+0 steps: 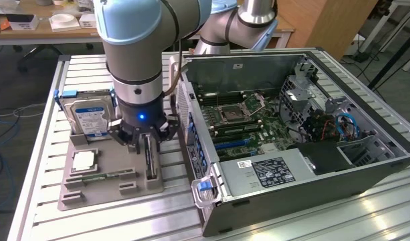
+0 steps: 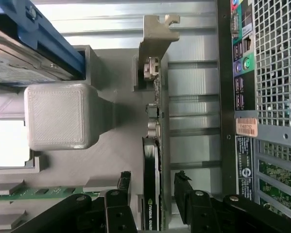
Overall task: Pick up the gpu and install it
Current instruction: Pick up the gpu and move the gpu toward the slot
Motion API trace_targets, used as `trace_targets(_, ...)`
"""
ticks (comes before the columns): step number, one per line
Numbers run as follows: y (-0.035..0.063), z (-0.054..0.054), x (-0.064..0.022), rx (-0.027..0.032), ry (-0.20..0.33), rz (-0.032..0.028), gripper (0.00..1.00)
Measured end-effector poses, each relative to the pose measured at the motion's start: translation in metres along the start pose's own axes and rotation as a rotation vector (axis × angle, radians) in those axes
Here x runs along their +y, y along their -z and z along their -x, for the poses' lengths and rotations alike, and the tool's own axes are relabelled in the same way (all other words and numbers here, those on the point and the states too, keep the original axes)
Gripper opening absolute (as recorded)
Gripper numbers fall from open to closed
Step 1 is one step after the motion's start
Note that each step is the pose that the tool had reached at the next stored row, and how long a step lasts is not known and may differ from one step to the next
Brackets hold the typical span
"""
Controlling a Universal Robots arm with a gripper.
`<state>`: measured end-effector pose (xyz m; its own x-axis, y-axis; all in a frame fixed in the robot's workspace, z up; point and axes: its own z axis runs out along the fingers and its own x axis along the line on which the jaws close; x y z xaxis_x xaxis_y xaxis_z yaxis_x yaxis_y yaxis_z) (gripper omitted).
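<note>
Hand [image 2: 152, 178] fingers [image 2: 125, 183] apart, astride NVIDIA-marked gpu [image 2: 151, 199], card on edge in grey holder [image 2: 111, 160]

Thin dark gpu [image 2: 151, 194], on edge in grey tray [image 2: 121, 145], silvery bracket [image 2: 157, 34] attached
</note>
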<state>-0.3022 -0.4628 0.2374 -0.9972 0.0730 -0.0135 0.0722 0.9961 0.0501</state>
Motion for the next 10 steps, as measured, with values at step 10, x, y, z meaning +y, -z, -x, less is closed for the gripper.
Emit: trace_targets(10, -0.0069, -0.0030, 0.0014, 0.0000, 0.000, 0.0019, 0.49)
